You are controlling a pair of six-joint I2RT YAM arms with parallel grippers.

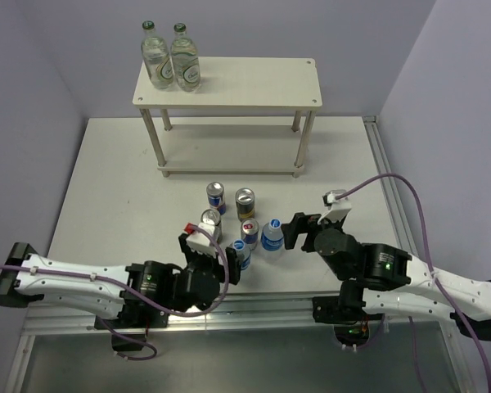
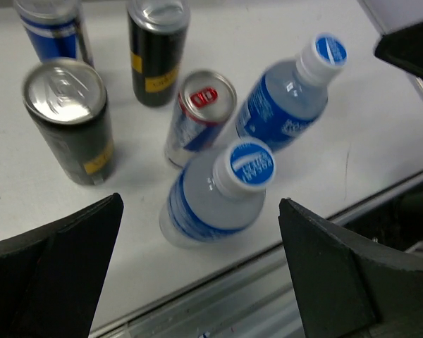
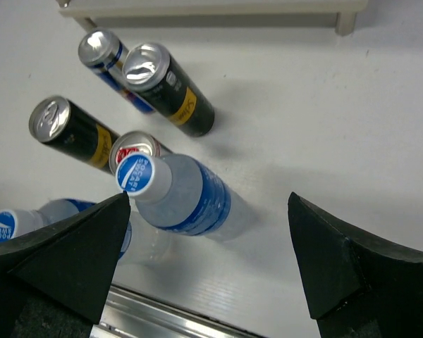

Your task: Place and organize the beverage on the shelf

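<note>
Your L gripper (image 2: 197, 218) and R gripper (image 3: 208, 208) gape wide, empty — framing near bottle (image 2: 211, 197) and far bottle (image 3: 187, 197) resp. for pickup; shelf (image 1: 254, 82) at 12 o'clock.

Water bottles (image 2: 210, 201): clear, blue labels, white caps with blue print. Black cans (image 2: 74, 127): gold patch on the side, silver tops. Blue cans (image 2: 196, 120): blue and silver, red tab on top of one. Shelf (image 1: 254, 82): cream-white. Glass bottles (image 1: 157, 59): clear, green caps. Bench (image 1: 106, 188): white.
</note>
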